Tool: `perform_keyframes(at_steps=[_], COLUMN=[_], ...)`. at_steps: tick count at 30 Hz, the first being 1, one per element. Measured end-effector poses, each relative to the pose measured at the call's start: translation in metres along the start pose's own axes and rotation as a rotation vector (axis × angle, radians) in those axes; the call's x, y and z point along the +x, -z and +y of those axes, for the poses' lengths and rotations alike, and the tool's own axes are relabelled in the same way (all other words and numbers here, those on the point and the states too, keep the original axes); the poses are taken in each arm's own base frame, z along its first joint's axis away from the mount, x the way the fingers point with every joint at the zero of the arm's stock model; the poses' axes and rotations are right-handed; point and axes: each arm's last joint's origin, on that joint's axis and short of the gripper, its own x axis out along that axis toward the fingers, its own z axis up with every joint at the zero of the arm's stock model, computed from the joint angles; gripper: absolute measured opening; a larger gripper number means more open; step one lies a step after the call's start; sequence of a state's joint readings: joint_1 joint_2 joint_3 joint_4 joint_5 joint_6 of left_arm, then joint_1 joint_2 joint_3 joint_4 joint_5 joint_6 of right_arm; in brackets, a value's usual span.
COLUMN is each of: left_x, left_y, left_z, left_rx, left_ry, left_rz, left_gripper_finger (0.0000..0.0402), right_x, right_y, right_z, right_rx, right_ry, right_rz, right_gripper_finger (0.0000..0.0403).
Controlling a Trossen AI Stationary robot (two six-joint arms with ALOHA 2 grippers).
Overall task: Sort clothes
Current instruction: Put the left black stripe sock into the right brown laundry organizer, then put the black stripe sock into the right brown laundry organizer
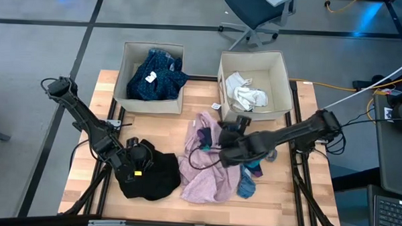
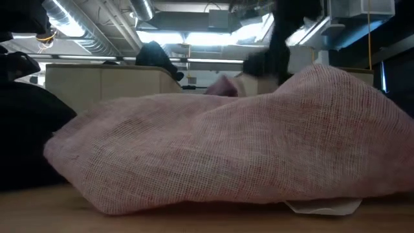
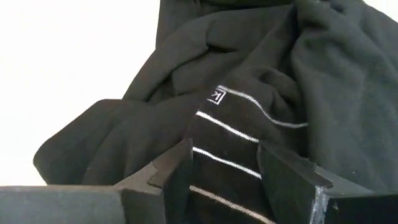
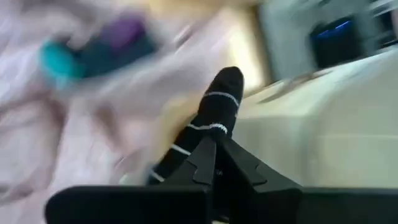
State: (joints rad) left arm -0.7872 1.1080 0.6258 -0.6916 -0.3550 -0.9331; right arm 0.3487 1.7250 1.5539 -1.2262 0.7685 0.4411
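Hard to read from table level: pink garment (image 2: 246,149) fills nearly the whole low view, hiding all but the tops of both bins, with only a corner of white paper tag (image 2: 323,207) peeking from under its edge. Right gripper (image 4: 214,163) clamped shut on a black striped sock (image 4: 208,124) — long axis running straight out from the fingertips, toe end pointing away, over the pink garment near the right bin (image 1: 252,84). Blurred teal-and-purple piece (image 4: 93,46) beyond. Left gripper (image 3: 224,177) part open astride a black striped piece (image 3: 236,137) on the black pile (image 1: 148,171), front left of the table — not pinched.
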Motion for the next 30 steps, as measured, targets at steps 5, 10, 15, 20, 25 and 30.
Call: perform_keyframes(at_steps=[5, 10, 15, 20, 25, 30], left_x=[0.0, 0.0, 0.0, 0.0, 0.0, 0.0], left_y=[0.0, 0.0, 0.0, -0.001, -0.001, -0.002], left_z=[0.0, 0.0, 0.0, 0.0, -0.001, -0.002], left_rx=[-0.002, 0.002, 0.0, -0.007, -0.01, -0.004], left_ry=[0.002, 0.001, -0.002, -0.002, 0.001, 0.02], left_rz=[-0.002, -0.006, -0.01, -0.012, -0.015, -0.029], left_gripper_finger=[0.0172, 0.0172, 0.0172, 0.0172, 0.0172, 0.0172], right_x=[-0.028, -0.037, -0.025, 0.009, 0.041, 0.054], right_y=[-0.007, -0.007, -0.006, -0.005, -0.002, 0.003], right_z=[-0.037, -0.073, -0.112, -0.146, -0.17, -0.185], right_rx=[0.075, 0.148, 0.215, 0.318, 0.446, 0.521], right_ry=[0.113, 0.339, 0.54, 0.471, 0.341, 0.25], right_rz=[-0.111, -0.198, -0.169, -0.002, 0.142, 0.208], right_gripper_finger=[0.0021, 0.0018, 0.0023, 0.0025, 0.0067, 0.0167])
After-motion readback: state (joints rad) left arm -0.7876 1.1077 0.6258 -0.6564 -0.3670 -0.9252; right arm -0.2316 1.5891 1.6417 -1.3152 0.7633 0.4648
